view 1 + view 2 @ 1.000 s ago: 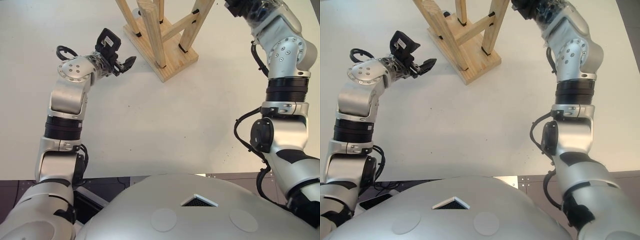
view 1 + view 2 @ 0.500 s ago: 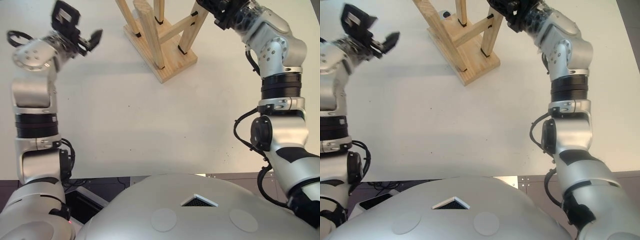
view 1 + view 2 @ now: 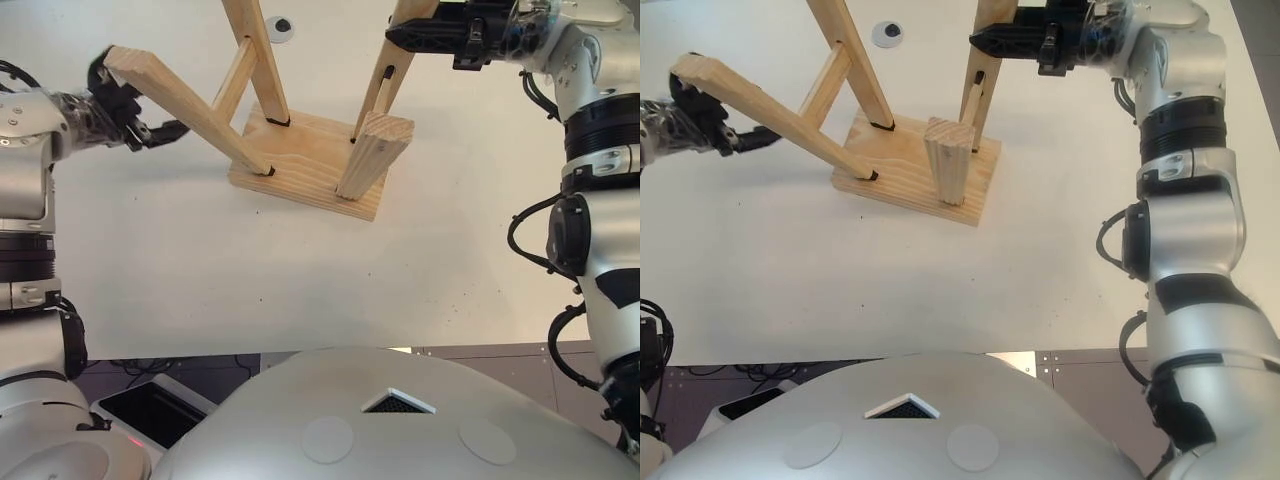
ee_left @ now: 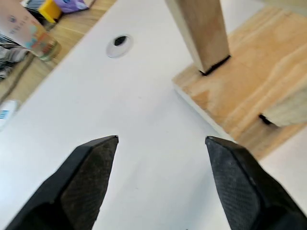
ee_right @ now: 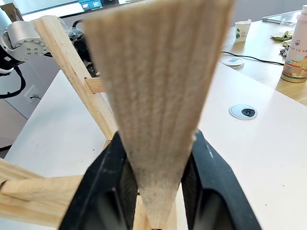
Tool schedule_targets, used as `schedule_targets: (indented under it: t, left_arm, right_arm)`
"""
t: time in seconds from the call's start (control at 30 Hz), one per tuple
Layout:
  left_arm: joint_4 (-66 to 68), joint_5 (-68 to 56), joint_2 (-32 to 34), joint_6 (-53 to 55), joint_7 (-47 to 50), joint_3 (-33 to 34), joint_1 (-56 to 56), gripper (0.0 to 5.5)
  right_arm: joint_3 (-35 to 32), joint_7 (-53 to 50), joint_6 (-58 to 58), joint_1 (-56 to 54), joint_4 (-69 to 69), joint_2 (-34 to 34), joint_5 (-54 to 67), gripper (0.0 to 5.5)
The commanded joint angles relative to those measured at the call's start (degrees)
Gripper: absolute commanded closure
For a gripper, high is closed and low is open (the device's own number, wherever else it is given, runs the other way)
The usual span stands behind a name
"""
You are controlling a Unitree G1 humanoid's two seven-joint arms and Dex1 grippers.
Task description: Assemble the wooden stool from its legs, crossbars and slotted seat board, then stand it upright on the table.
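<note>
The wooden stool stands upside down, its seat board flat on the white table and its legs pointing up. My right gripper is shut on the upper part of the far right leg; in the right wrist view its black fingers press both sides of that leg. One leg slants out to the left, with a crossbar joining it to the back leg. My left gripper is open just beside that slanted leg's top end, with nothing between its fingers.
A round cable grommet sits in the table behind the stool. A wooden desk with a bottle and a cup stands beyond the table. Bare table surface stretches from the seat board to the near edge.
The stool has shifted. My right gripper has closed on the stool's far right leg. My left gripper swung out to the left and now sits by the slanted leg's top.
</note>
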Motion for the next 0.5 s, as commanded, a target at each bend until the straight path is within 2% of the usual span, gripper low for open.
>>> schedule_targets:
  t: [0.03,0.07,0.1,0.23,0.4,0.5]
  left_arm:
    - [0.1,0.1,0.4,0.1,-4.5,-3.3,0.9,2.14]
    - [-0.1,-0.2,-0.3,0.2,-4.5,-3.4,1.0,2.14]
    - [-1.0,-0.9,-1.4,0.7,-4.5,-3.7,1.0,2.14]
    - [-6.2,-2.3,-6.5,4.4,-2.8,-6.1,2.3,2.14]
    - [-7.6,-1.0,-6.4,5.2,-1.4,-7.3,4.6,2.14]
    - [-8.9,-1.3,-5.6,5.5,-0.9,-6.6,6.8,2.14]
  right_arm:
    - [1.5,-3.6,-8.3,-1.9,3.6,3.9,-5.2,4.49]
    - [1.2,-4.2,-9.0,-2.0,4.0,4.3,-5.3,4.49]
    - [0.8,-4.7,-9.6,-1.9,4.0,4.7,-5.3,4.08]
    - [-0.2,-6.4,-10.7,-0.4,2.6,6.0,-5.7,3.37]
    - [-4.3,-7.8,-8.7,2.0,-0.7,2.0,-4.1,3.37]
    - [-9.8,-8.0,-1.9,2.9,-7.2,-1.6,0.7,3.37]
